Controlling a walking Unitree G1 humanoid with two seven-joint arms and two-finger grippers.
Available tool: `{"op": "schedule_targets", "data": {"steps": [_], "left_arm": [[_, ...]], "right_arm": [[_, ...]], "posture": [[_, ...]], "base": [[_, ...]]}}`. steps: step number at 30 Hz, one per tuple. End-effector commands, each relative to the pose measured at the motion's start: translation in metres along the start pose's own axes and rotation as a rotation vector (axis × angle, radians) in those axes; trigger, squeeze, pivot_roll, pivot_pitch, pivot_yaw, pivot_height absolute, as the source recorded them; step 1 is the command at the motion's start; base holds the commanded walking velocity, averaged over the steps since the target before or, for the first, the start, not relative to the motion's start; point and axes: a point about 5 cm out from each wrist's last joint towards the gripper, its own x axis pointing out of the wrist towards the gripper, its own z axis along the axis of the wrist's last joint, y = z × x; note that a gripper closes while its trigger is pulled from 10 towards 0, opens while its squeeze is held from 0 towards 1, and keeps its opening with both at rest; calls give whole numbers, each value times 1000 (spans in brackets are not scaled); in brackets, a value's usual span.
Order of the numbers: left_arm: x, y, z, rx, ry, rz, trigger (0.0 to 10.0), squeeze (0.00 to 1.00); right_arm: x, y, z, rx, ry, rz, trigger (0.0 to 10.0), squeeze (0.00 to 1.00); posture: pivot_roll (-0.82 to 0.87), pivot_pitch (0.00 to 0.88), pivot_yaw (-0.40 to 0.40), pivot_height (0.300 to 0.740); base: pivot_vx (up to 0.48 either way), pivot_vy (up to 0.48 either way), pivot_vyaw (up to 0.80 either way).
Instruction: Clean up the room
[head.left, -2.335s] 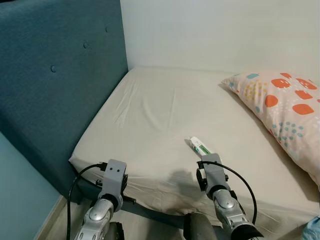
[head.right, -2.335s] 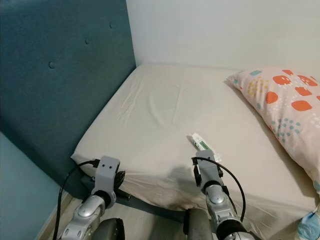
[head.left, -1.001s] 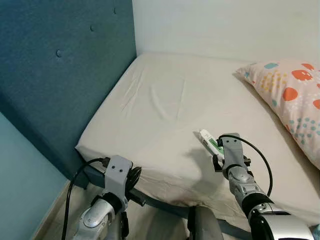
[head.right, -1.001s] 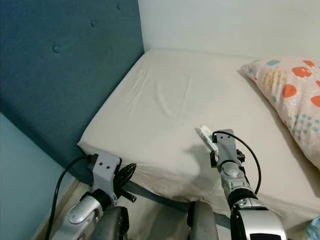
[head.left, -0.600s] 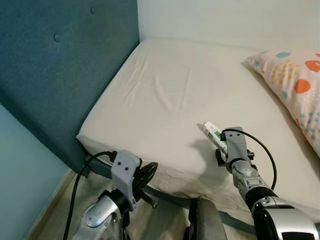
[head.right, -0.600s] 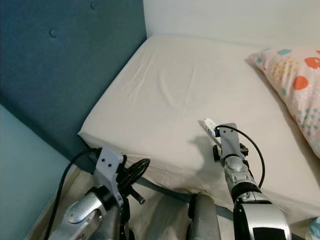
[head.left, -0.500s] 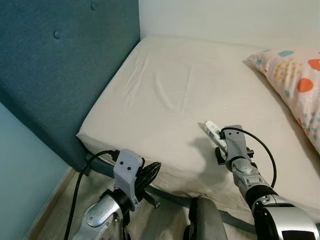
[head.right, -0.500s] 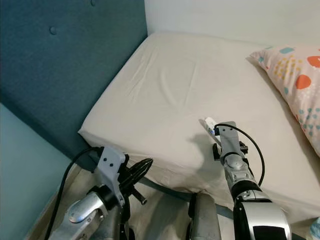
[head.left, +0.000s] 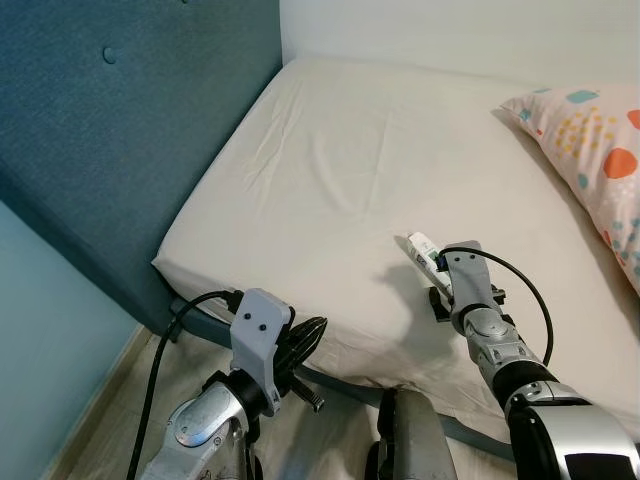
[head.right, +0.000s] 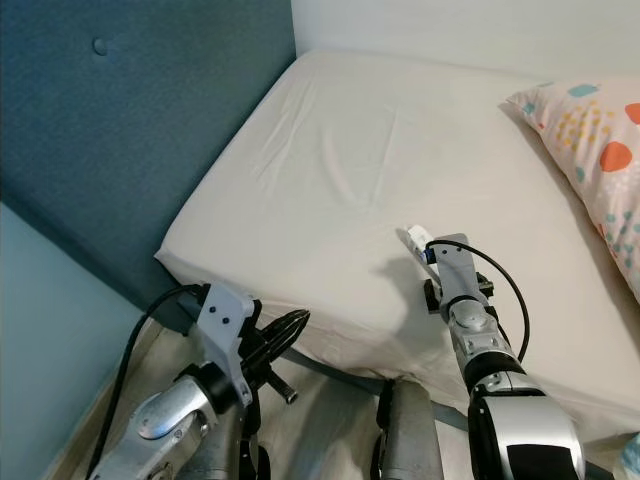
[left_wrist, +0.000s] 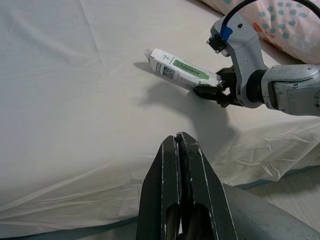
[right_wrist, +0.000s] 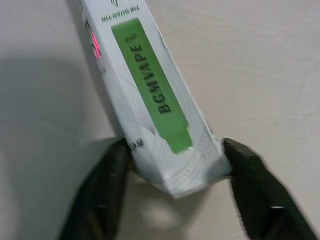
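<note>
The right hand (right_wrist: 172, 165) reaches over the near edge of the bed (head.left: 330, 170), its two black fingers (right_wrist: 107, 195) set on either side of the near end of a white carton with a green label (right_wrist: 150, 95), pinching it. The right wrist view brings the label close enough to read the dark lettering on the green strip and a small red mark on the carton's side, which the head camera cannot resolve; there the carton (head.left: 423, 251) is just a small white and green box poking out past the silver wrist, lying on the cream sheet near the bed's front edge. The left wrist view gives a side look at the same grasp: the carton (left_wrist: 182, 70) lies flat on the sheet with its far end free, the right hand's fingertips at its near end, and a shadow falls on the sheet beside it. The left hand (left_wrist: 180, 145) hangs higher, off the front of the mattress, its fingers pressed together and holding nothing. A patterned pillow (head.left: 590, 130) with orange and teal spots lies further along the bed on the robot's right, well apart from the carton, and a blue tufted headboard (head.left: 110, 140) stands along the left side.
</note>
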Motion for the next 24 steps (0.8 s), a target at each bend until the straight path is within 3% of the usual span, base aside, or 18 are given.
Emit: {"op": "schedule_targets", "data": {"steps": [1, 16, 18, 19, 20, 21, 22, 23, 24], "left_arm": [[-3, -1, -1, 4, 19, 0, 10000, 0], [0, 0, -2, 15, 38, 0, 10000, 0], [0, 14, -11, 33, 82, 107, 10000, 0], [-1, 26, -17, 47, 102, 174, 10000, 0], [-1, 26, -17, 47, 102, 174, 10000, 0], [-2, 37, -21, 63, 122, 245, 10000, 0], [-2, 37, -21, 63, 122, 245, 10000, 0], [-3, 45, -23, 74, 125, 290, 10000, 0], [-3, 51, -24, 82, 125, 319, 10000, 0]], "right_arm": [[-1, 0, -11, 11, 50, 4, 0, 0], [-1, -3, -11, 27, 51, 3, 0, 0], [-1, 0, -7, 27, 34, 18, 0, 0], [0, 4, -2, 29, 14, 34, 4000, 0], [0, 4, -2, 29, 14, 34, 4000, 0], [0, 8, 4, 36, -11, 52, 9255, 0], [0, 8, 4, 36, -11, 52, 9255, 0], [1, 15, 11, 47, -43, 78, 10000, 0], [1, 21, 17, 60, -74, 100, 10000, 0]], "posture": [[210, 368, -15, 600], [196, 351, -13, 600], [176, 318, -20, 600], [157, 303, -26, 600], [157, 303, -26, 600], [154, 299, -28, 600], [154, 299, -28, 600], [139, 278, -32, 600], [127, 260, -32, 600]], "base": [[0, 0, 0], [0, 0, 0], [0, 0, 0], [0, 0, 0], [0, 0, 0], [0, 0, 0], [0, 0, 0], [0, 0, 0], [0, 0, 0]]}}
